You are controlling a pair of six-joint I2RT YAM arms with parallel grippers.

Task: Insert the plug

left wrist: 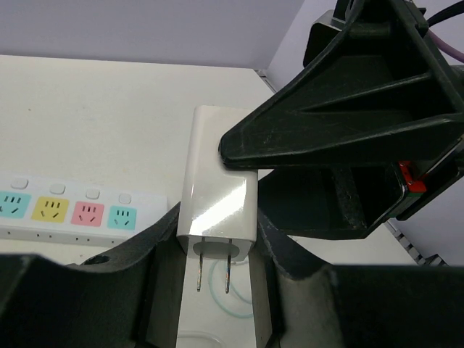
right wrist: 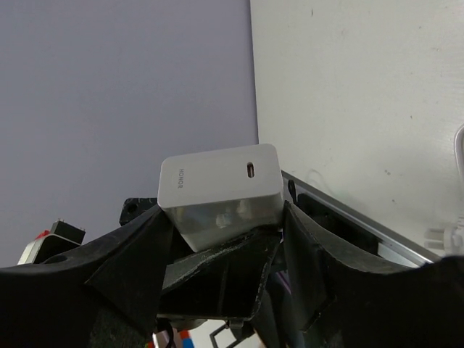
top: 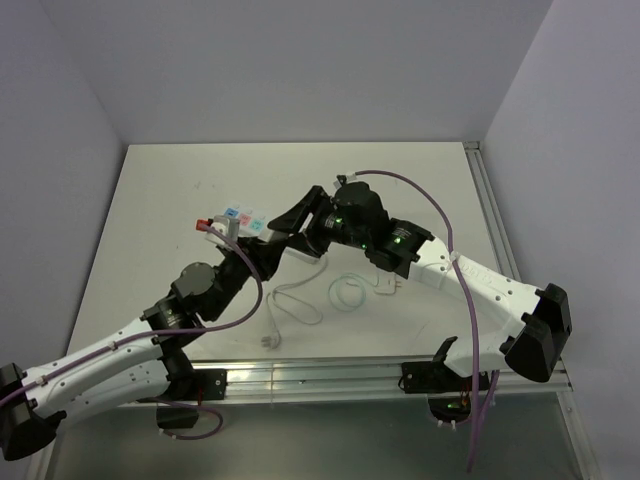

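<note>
A white charger plug point(left wrist: 217, 196) with two metal prongs is held in mid-air between both grippers. My left gripper point(left wrist: 217, 233) is shut on its sides, prongs pointing back at the wrist camera. My right gripper point(right wrist: 221, 217) is shut on the same plug point(right wrist: 217, 181), its port end facing that camera. In the top view both grippers meet point(top: 285, 237) over the white power strip point(top: 232, 220) with its coloured sockets; the plug is hidden there. The strip point(left wrist: 65, 210) lies below the plug.
A loose white cable point(top: 290, 300), a thin teal loop point(top: 348, 292) and a small connector point(top: 388, 287) lie on the table near the front. A metal rail point(top: 330, 375) runs along the table's near edge.
</note>
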